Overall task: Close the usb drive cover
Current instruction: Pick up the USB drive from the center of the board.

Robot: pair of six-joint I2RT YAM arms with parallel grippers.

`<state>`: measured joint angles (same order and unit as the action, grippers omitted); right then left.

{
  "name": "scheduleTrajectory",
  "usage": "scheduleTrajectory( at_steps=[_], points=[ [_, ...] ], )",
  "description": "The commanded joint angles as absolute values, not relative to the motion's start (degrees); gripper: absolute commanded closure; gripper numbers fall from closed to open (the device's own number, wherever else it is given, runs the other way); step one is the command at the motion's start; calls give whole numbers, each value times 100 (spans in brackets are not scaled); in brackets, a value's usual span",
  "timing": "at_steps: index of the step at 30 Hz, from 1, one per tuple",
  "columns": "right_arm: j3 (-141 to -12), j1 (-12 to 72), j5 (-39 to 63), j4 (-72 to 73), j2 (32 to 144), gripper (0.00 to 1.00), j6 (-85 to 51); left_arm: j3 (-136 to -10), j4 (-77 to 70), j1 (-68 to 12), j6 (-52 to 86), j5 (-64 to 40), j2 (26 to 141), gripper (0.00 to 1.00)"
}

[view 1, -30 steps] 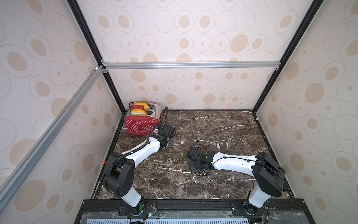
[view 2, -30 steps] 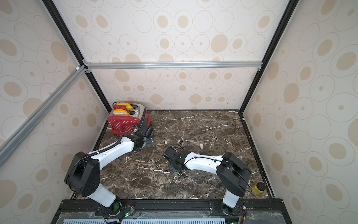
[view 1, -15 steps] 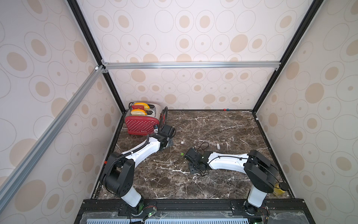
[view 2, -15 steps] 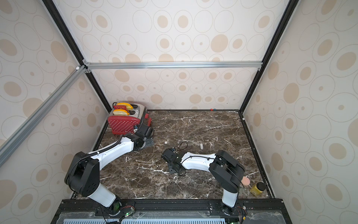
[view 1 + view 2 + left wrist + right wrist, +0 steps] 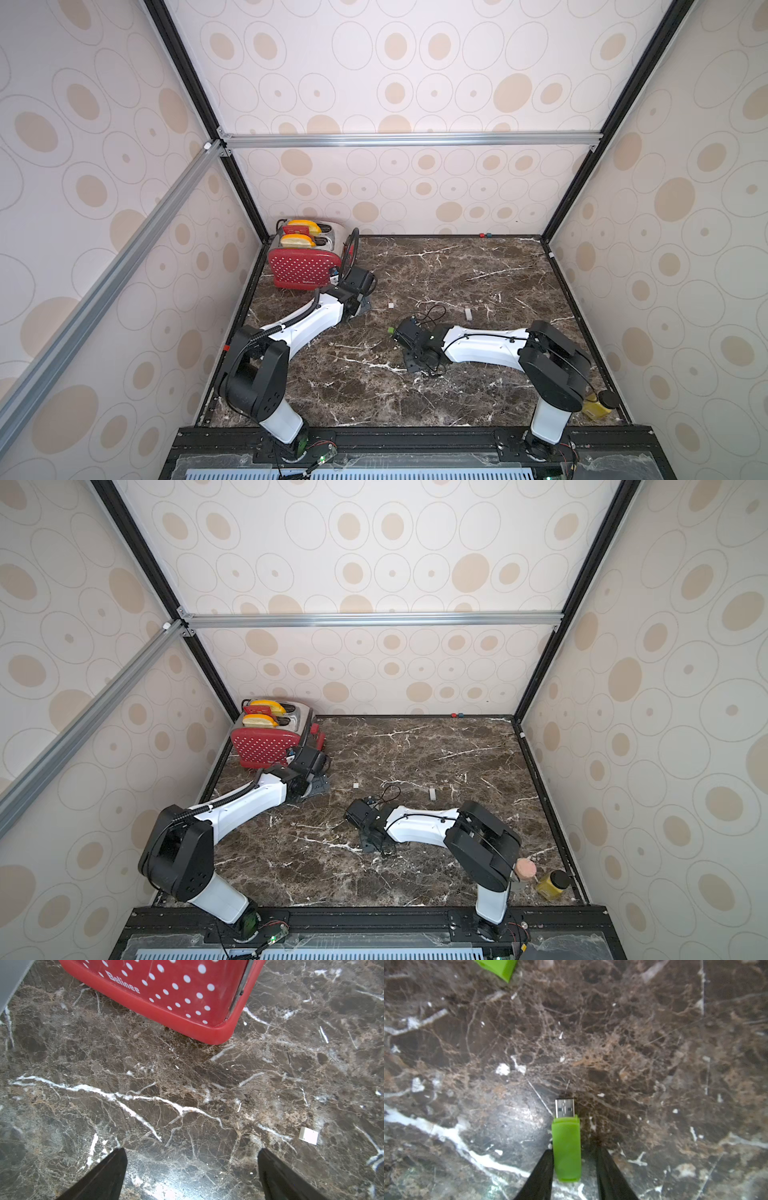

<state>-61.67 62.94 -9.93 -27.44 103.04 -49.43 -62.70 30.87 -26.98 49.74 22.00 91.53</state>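
The green USB drive (image 5: 566,1147) lies flat on the dark marble table (image 5: 457,270), near the middle and toward the front. Its bare metal plug (image 5: 564,1108) points away from the right arm. The right pincer (image 5: 574,1150) straddles the drive's rear half with its jaws partly drawn in. One finger (image 5: 544,1167) rests against the drive's side. The other finger (image 5: 606,1167) stands just off the opposite side, with a thin strip of table showing between, so the drive is bracketed but not clamped. In both top views the drive itself is hidden beneath the right arm's wrist.

The green cover (image 5: 496,968) lies on the table ahead of the plug and off to one side, apart from the drive. In a top view it shows as a small green spot (image 5: 391,330) just beside the right wrist, on the side toward the left arm.

The left pincer (image 5: 191,1149) hovers low over bare table with its jaws spread wide and nothing between them, just in front of a red, white-dotted toaster (image 5: 166,991). The toaster stands in the far left corner with two yellow slices (image 5: 299,239) in its slots. A small white block (image 5: 308,1135) lies near the left pincer, and a second white piece (image 5: 468,313) lies further to the right. A yellow bottle with a dark cap (image 5: 552,885) stands in the near right corner beside the right arm's base.
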Motion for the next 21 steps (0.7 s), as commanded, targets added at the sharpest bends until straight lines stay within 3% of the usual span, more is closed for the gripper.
scheduleTrajectory(
  at_steps=[1,7,21],
  points=[
    [-6205,6353,-1033,-2900,10442,63,-4864,-6350,3146,-2648,5054,2169,9289,1],
    [-6081,6350,-1148,-2917,10372,80,-4870,-6521,3203,-2654,4935,1854,9582,1],
    [-5716,6278,-1493,-3046,9987,84,-4842,-7116,3317,-2871,4369,869,10218,1]
  ],
)
